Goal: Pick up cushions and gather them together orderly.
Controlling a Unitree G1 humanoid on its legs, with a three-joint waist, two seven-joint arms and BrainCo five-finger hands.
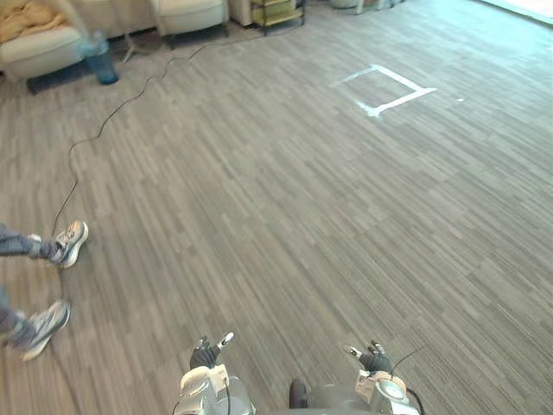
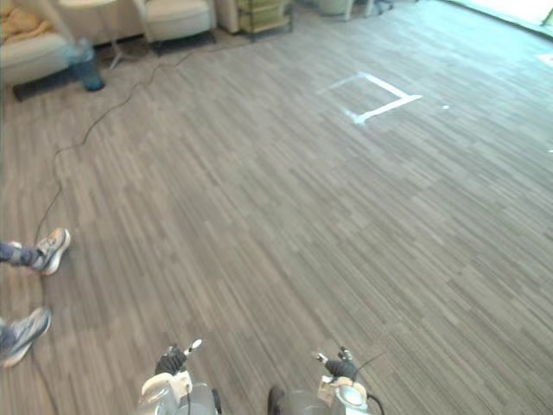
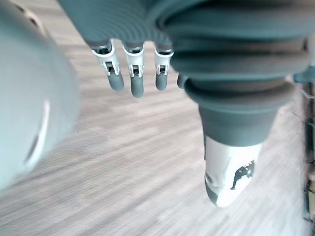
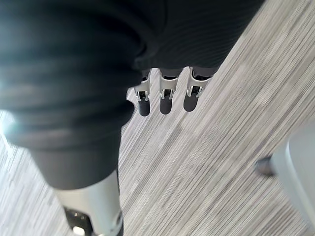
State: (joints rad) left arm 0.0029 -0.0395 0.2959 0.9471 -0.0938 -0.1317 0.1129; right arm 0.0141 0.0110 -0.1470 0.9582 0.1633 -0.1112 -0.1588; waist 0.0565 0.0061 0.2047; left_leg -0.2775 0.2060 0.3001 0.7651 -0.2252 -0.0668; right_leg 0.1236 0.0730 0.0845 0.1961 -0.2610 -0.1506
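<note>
Left hand [image 3: 131, 73] and right hand [image 4: 165, 96] empty, fingers straight, above striped grey carpet [image 1: 259, 216], white tape square [image 1: 402, 100], possibly tan cushion [image 1: 26, 17] on cream sofa [image 1: 39, 52], far-left corner.

Soft daylight glares off the floor [image 1: 505, 35] far right.

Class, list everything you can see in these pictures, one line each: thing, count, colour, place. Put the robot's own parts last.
floor: one, grey striped, across the whole scene
tape outline: one, white, on the floor at far right
seats: two, cream, along the far left
bundle: one, tan, on the leftmost seat; cushion or throw, cannot tell
container: one, blue, on the floor by the seats
shelf unit: one, yellowish, far centre
person's shoes: two, grey, near left
left hand: one, silver with dark tips, near left, open, empty
right hand: one, same colours, near right, open, empty
</note>
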